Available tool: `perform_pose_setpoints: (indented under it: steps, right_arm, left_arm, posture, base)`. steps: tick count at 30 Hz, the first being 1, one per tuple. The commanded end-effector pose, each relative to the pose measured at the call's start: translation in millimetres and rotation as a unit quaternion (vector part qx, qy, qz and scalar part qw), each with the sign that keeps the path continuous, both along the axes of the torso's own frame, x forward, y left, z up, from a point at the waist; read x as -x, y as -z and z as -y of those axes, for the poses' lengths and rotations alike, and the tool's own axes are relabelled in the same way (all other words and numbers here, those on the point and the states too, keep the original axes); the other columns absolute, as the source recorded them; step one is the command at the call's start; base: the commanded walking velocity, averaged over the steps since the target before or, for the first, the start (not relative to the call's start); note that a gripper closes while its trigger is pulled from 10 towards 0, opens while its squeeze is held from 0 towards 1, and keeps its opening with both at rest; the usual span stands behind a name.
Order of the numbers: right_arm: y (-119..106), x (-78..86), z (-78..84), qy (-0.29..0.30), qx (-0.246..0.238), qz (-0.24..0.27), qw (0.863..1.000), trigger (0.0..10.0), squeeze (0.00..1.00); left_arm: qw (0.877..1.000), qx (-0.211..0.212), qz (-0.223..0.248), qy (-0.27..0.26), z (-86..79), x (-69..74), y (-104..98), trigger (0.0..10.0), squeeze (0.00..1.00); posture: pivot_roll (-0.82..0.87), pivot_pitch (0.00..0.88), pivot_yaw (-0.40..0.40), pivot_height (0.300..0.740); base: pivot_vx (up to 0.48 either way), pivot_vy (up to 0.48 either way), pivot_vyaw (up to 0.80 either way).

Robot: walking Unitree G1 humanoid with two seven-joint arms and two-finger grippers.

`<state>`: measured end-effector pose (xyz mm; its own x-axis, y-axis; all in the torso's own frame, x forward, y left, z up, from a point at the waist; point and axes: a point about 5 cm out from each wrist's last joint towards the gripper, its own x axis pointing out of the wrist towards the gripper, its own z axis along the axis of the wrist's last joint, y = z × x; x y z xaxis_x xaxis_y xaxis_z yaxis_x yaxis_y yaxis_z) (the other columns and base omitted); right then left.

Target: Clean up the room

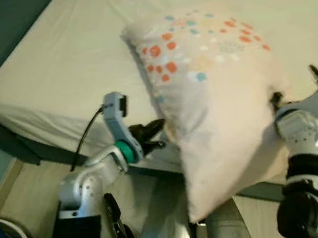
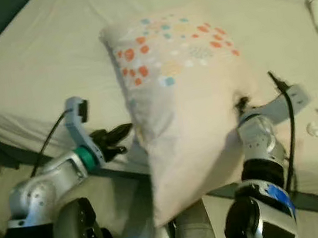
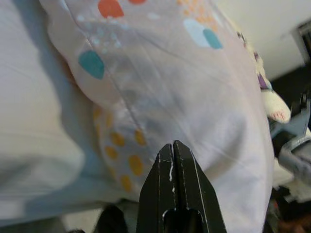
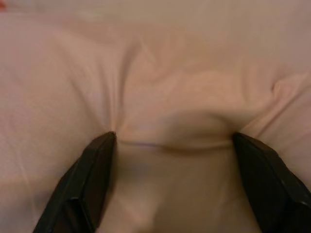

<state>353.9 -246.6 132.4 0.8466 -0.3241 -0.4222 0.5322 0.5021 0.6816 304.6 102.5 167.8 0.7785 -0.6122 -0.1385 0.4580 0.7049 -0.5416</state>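
Pillow (image 1: 216, 105): I have it held up between my two arms over the near edge of the bed (image 1: 50, 63), dotted end far and high, plain end sagging down toward me.
Left gripper (image 3: 174, 158): fingers pressed together with nothing between them, tips resting against the pillow's left side near a seam.
Right gripper (image 4: 172, 141): spread wide, both fingertips dug into the fabric on the pillow's right side; it pushes in, it does not pinch.
Hold: I judge this a squeeze between two arms, not a true grasp.
Weight: looks light and bulky.
Stiffness: very soft; the cover dimples and creases around my right fingers (image 4: 95, 165), so the filling will give and shift.
Slip: smooth cloth, likely to slide down if I ease the pressure.
Where to take it: I would pinch a fold of cover or the seamed edge on the left, mid-height on both sides.
Fragility: none to speak of.
Other: a small white object (image 2: 313, 128) lies on the bed at far right.
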Motion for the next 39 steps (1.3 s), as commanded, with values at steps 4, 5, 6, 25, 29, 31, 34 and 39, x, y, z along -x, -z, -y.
perform_pose_setpoints:
  steps: [4,5,6,25,29,31,34,39]
  right_arm:
    - [22.1,-7.9,-75.0,-0.169,-0.151,0.026,0.974,10.0,0.00]
    - [22.1,-7.9,-75.0,-0.169,-0.151,0.026,0.974,10.0,0.00]
    - [20.8,-9.9,-85.6,-0.191,-0.165,0.037,0.967,10.0,0.00]
    - [-147.8,-3.6,-239.2,-0.554,-0.237,0.468,0.646,10.0,0.00]
    - [-167.8,22.8,-247.1,-0.612,-0.212,0.530,0.548,10.0,0.00]
    - [-168.9,39.7,-257.8,-0.655,-0.189,0.538,0.496,10.0,0.00]
    - [-168.6,43.2,-266.4,-0.671,-0.177,0.547,0.467,10.0,0.00]
    - [-183.0,40.8,-264.3,-0.659,-0.161,0.588,0.441,10.0,0.00]
  left_arm:
    - [0.998,0.017,0.018,-0.054,-31.3,-8.8,-19.5,0.0,0.00]
    - [0.998,0.017,0.018,-0.054,-31.3,-8.8,-19.5,0.0,0.00]
    - [0.997,0.021,0.023,-0.066,-38.1,-11.1,-23.9,0.8,0.00]
    - [0.970,0.094,0.158,-0.160,-97.5,-29.5,-114.8,10.0,0.00]
    - [0.941,0.183,0.226,-0.171,-110.9,-23.1,-148.1,10.0,0.00]
    - [0.900,0.271,0.288,-0.184,-132.0,-14.4,-183.0,10.0,0.00]
    - [0.866,0.304,0.351,-0.186,-149.6,-3.4,-217.0,10.0,0.00]
    - [0.851,0.287,0.404,-0.174,-155.6,10.2,-245.6,10.0,0.00]
  posture:
    - [0.00,0.187,-0.028,0.583]
    - [0.00,0.187,-0.028,0.583]
    - [0.00,0.186,-0.028,0.583]
    - [0.00,0.178,0.005,0.583]
    - [0.00,0.177,0.013,0.583]
    - [-0.01,0.176,0.016,0.583]
    - [0.00,0.168,0.017,0.583]
    - [0.02,0.165,0.017,0.583]
  base:
    - [0.000,0.000,0.00]
    - [0.000,0.000,0.00]
    - [0.000,0.000,0.00]
    - [0.000,0.000,0.00]
    - [0.000,0.000,0.00]
    - [0.000,0.000,0.00]
    - [0.000,0.000,0.00]
    - [0.000,0.000,0.00]
